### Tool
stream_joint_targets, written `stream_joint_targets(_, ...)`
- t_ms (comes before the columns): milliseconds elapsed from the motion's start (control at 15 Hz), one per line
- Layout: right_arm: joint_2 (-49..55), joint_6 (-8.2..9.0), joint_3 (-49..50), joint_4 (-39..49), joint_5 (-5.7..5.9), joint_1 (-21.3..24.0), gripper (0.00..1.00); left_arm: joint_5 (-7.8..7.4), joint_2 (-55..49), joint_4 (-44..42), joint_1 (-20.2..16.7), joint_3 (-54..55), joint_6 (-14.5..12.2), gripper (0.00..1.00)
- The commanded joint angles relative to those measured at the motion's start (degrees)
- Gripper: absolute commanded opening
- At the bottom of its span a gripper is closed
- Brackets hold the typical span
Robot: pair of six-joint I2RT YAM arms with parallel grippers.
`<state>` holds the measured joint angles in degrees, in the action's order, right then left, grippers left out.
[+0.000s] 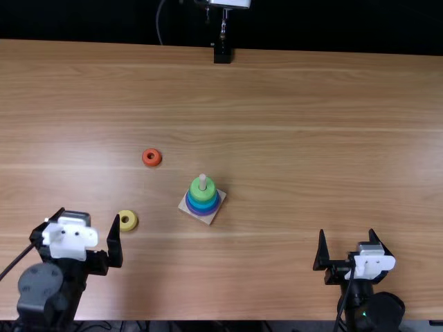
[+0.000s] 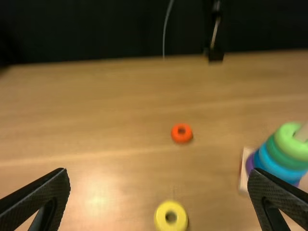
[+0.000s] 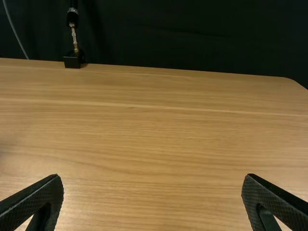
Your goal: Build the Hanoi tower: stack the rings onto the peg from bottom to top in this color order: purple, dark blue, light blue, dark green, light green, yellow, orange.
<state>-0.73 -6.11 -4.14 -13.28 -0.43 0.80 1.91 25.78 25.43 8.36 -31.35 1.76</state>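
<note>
The Hanoi tower (image 1: 202, 197) stood beyond your two grippers. Your left gripper (image 1: 90, 213) pointed far, spread wide, empty, near the yellow ring; your right gripper (image 1: 347, 230) matched it at near right. The stack ran purple, blue, then green, its peg (image 1: 203, 182) poking out. Left of it lay the yellow ring (image 1: 130, 226), nearer, and the smaller orange ring (image 1: 151, 163), farther.

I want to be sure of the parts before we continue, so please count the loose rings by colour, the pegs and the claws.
Orange loose ring: 1
Yellow loose ring: 1
Peg: 1
Claws, left claw and right claw: 2
Total: 5
</note>
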Motion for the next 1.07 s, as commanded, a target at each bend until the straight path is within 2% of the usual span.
stream_joint_targets(0,0.7,-0.11,3.3,-4.2,0.64,0.6,1.00,0.09,4.3,3.0,1.0,-4.9,0.3,1.00)
stream_joint_targets(133,0.7,-0.11,3.3,-4.2,0.64,0.6,1.00,1.04,12.8,10.7,1.2,-12.2,-0.3,1.00)
stream_joint_targets(200,0.7,-0.11,3.3,-4.3,0.64,0.6,1.00,2.20,15.4,14.1,1.2,-15.3,-0.3,1.00)
stream_joint_targets(400,0.7,-0.11,3.3,-4.2,0.64,0.6,1.00,1.78,29.0,21.5,0.5,-21.9,-0.3,1.00)
stream_joint_targets(533,0.7,-0.11,3.3,-4.2,0.64,0.6,1.00,0.51,37.9,23.1,0.6,-25.3,-0.3,1.00)
stream_joint_targets(800,0.7,-0.11,3.3,-4.2,0.64,0.6,1.00,0.09,49.6,25.4,0.5,-28.1,0.1,1.00)
stream_joint_targets(933,0.7,-0.11,3.3,-4.2,0.64,0.6,1.00,-1.49,54.0,25.4,0.4,-27.9,0.2,1.00)
stream_joint_targets(1000,0.7,-0.11,3.3,-4.2,0.64,0.6,1.00,-1.81,56.0,25.3,0.4,-27.6,0.2,1.00)
